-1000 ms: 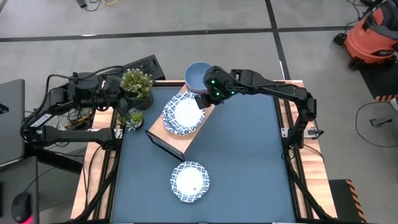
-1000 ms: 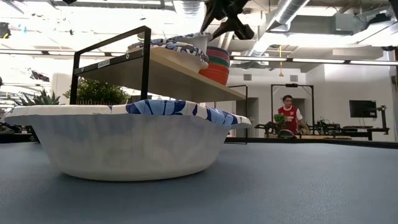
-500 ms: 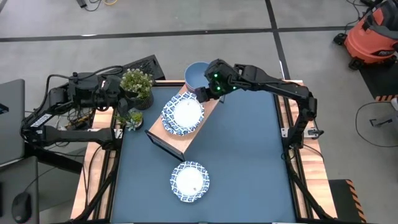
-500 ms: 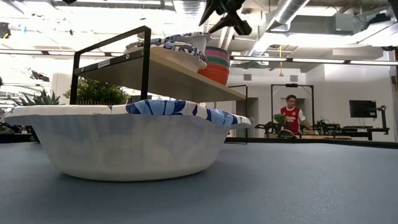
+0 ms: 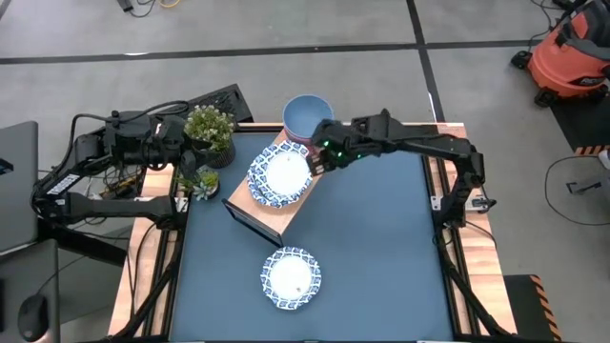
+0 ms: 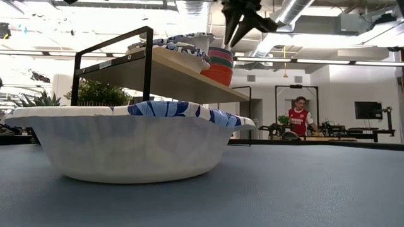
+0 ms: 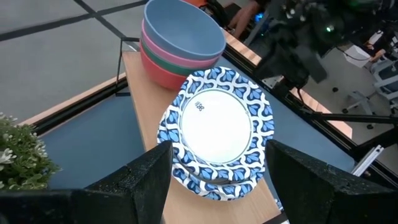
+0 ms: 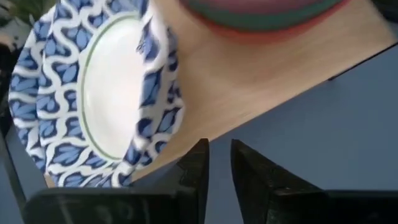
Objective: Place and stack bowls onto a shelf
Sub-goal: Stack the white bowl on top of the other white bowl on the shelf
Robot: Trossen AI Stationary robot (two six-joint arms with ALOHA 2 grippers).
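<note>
1. Shelf (image 5: pixel 286 195): light-wood board on a dark frame, set at an angle on the far part of the blue table (image 5: pixel 381 257). Landmark for all entries below.
2. Plain bowls (image 5: pixel 307 116): one nested stack at the shelf's far end, light blue on top, then pink, green and red beneath, as seen in the left wrist view (image 7: pixel 181 46).
3. Patterned bowls (image 5: pixel 280 175): stacked white bowls with blue rims on the shelf's middle, touching the plain stack; count unclear.
4. Single patterned bowl (image 5: pixel 291 276): on the table, right beside the shelf's near end; it fills the low view's foreground (image 6: pixel 129 142).
5. Right gripper (image 5: pixel 319 160): above the shelf's right edge, just beside both stacks. Fingers (image 8: pixel 196 165) stand close together with a narrow gap, nothing between them.
6. Left gripper (image 7: pixel 214 171): off the table, well left of the shelf, past two potted plants (image 5: pixel 208 133). Jaws wide apart, empty.
7. Person (image 6: pixel 300 116): in the room far behind the shelf, low view only.
</note>
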